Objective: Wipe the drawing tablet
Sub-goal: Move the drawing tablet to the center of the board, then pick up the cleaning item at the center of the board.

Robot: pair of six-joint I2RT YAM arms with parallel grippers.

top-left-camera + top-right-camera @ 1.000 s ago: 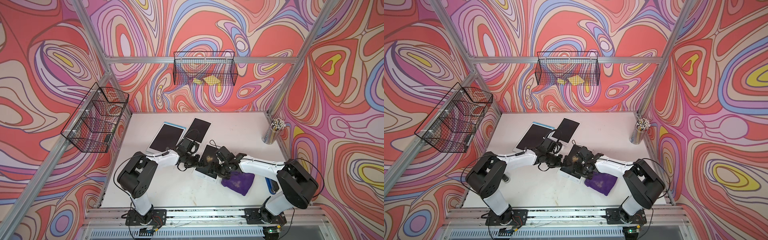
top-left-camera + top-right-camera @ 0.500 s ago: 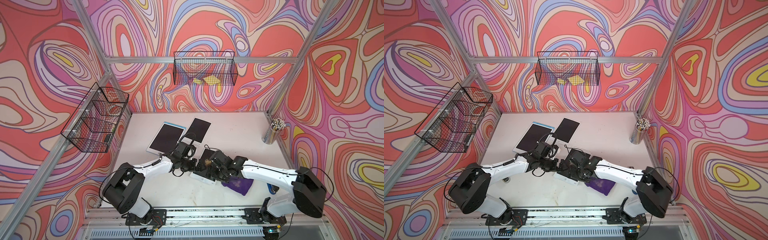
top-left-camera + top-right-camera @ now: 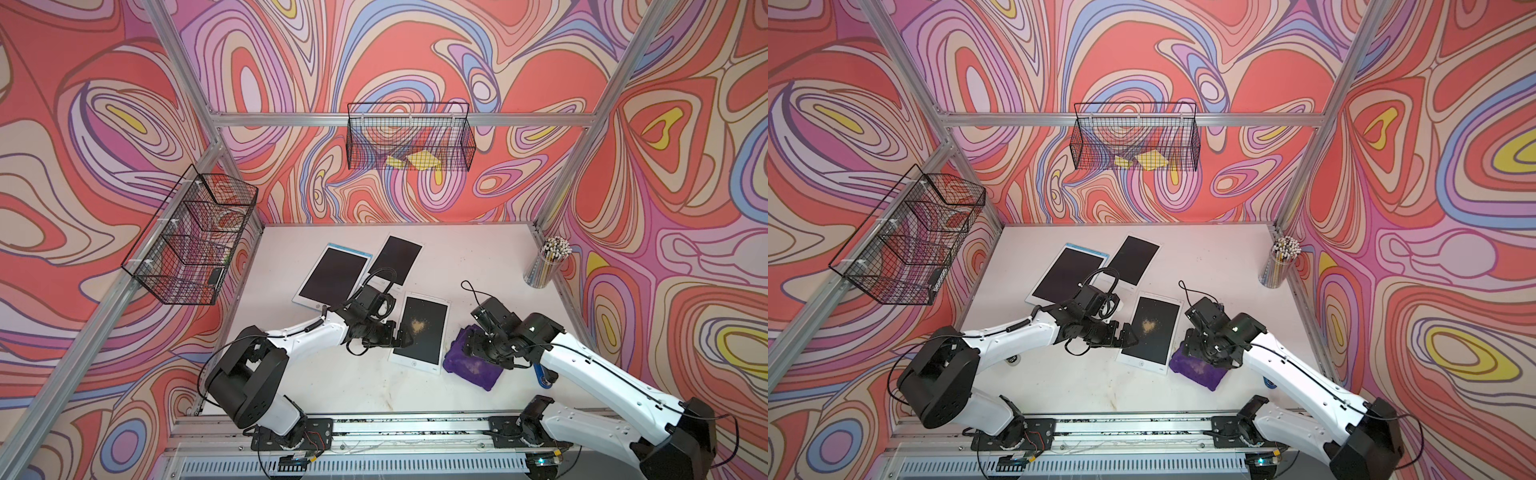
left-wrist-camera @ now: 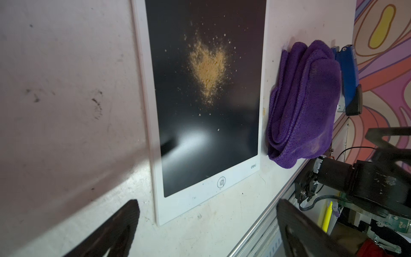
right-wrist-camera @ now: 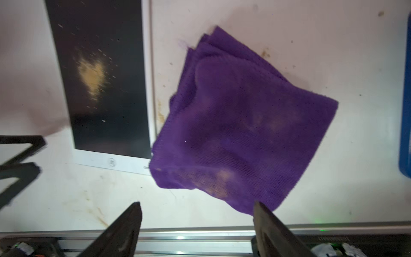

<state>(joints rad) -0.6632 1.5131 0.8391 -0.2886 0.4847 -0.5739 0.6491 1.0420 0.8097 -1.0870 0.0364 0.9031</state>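
Note:
The drawing tablet lies flat near the table's front, white-framed, with tan powder spilled on its dark screen. A folded purple cloth rests on the table against the tablet's right edge. My left gripper is open and empty at the tablet's left edge, near its front corner. My right gripper hovers open just above the cloth with nothing between its fingers.
Two more tablets lie behind the left gripper. A cup of pencils stands at the back right. A blue stapler-like tool sits right of the cloth. Wire baskets hang on the walls. A metal rail runs along the front.
My right gripper has swung right, from over the tablet to over the purple cloth, and opened wider. The left gripper stays open at the tablet's left edge, shifted slightly.

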